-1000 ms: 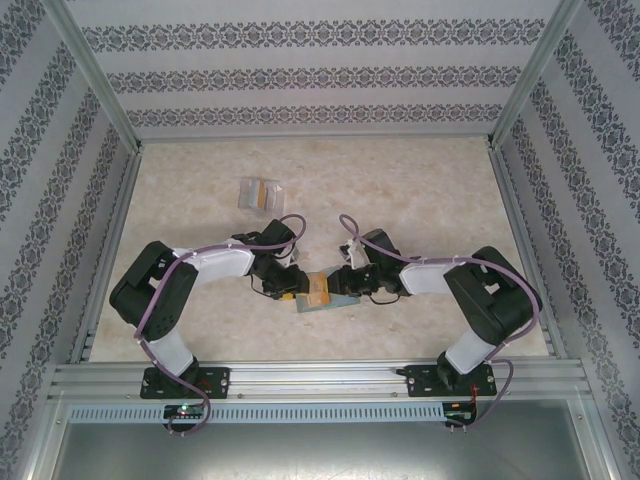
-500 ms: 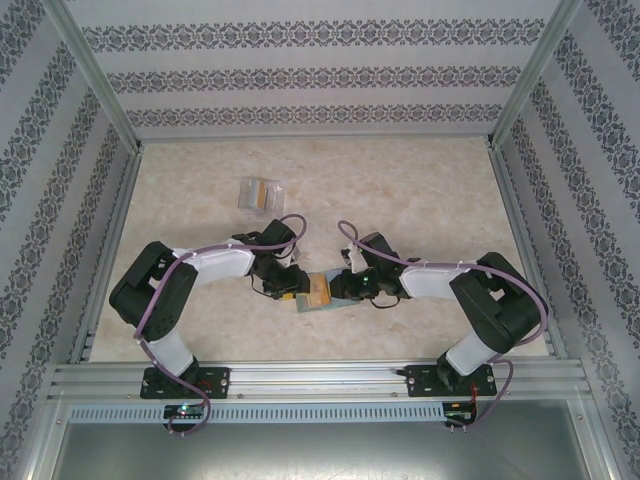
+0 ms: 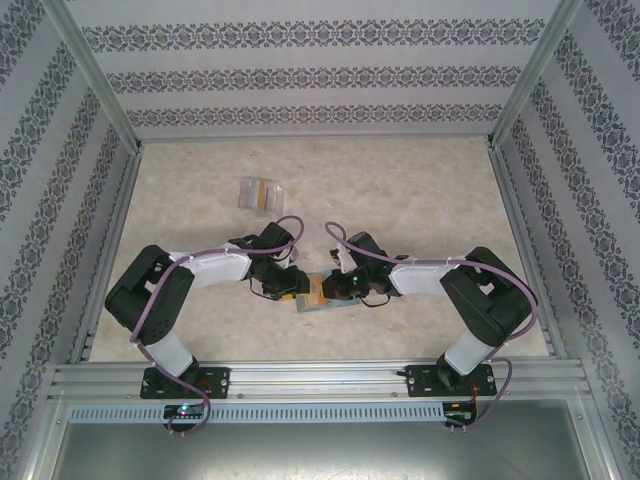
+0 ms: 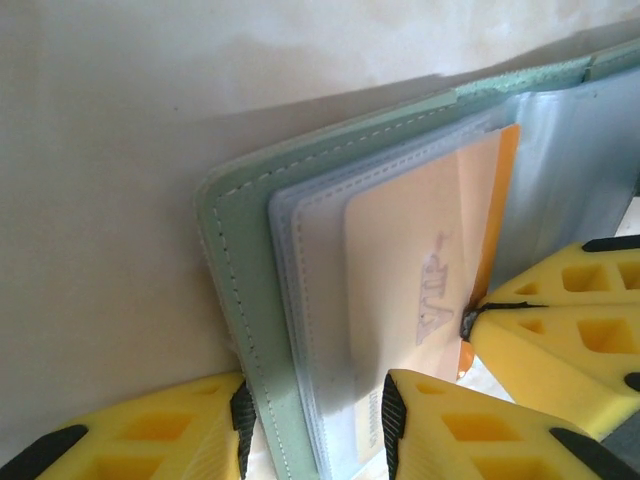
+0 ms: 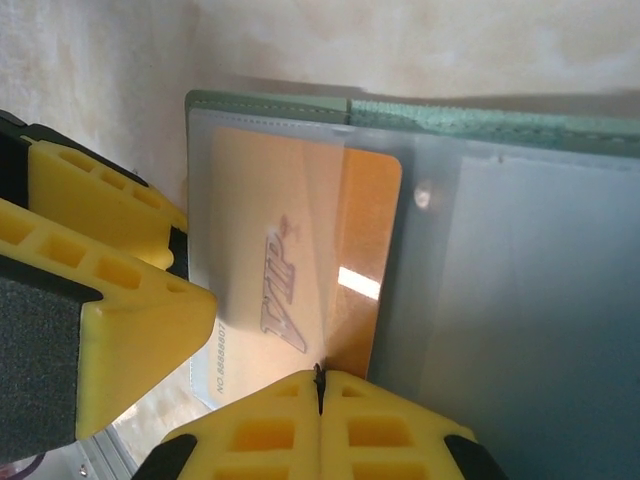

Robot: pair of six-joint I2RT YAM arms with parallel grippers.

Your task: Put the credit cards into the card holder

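Credit card, orange-yellow, pinched by right hand, sage-green card holder clamped by left hand

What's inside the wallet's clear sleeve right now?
An orange card marked VIP sits partly inside the wallet's clear sleeve; one strip sticks out bare, pinched by the right tool. Anything behind the card is covered.

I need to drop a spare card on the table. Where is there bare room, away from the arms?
The far right of the table, between the clear stand and the right wall, is bare; so is the far-left corner beside the stand. It is crowded near the middle, where the left gripper and the right gripper meet at the card holder.
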